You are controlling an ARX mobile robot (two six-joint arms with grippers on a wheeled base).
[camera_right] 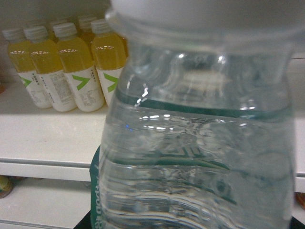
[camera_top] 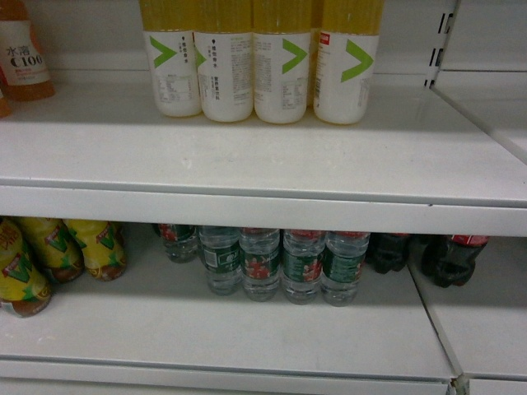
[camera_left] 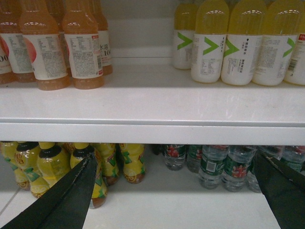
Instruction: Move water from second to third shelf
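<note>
Filling nearly the whole right wrist view is one water bottle (camera_right: 200,143), clear ribbed plastic w/ a green label edge at about 7 o'clock and its white cap at 12. It sits so close to the lens that it looks carried by the right gripper, but the fingers aren't visible, so can't tell if that gripper is clenched or slack. Bottle's long axis is upright. Behind it, at 10 o'clock, stand yellow drink bottles w/ green chevrons (camera_right: 71,67) on the upper shelf board (camera_right: 43,138); the bottle's shoulder sits about level w/ that board, just in front of it.

Head view shows neither arm. The other water bottles (camera_top: 280,263) stay in a row on the lower shelf (camera_top: 247,337), dark cola bottles (camera_top: 449,255) at their 3 o'clock, yellow tea bottles (camera_top: 58,251) at 9. Upper board is bare in front of the chevron bottles (camera_top: 263,62).

Left gripper (camera_left: 176,191) hangs wide apart, holding nothing, its dark fingers (camera_left: 71,195) low at 7 and 5 o'clock, facing the shelf edge (camera_left: 152,133); orange drink bottles (camera_left: 52,47) up at 10.

Judgement: right arm is the working one. Next move needs the bottle put into the water-bottle row on the lower shelf.
</note>
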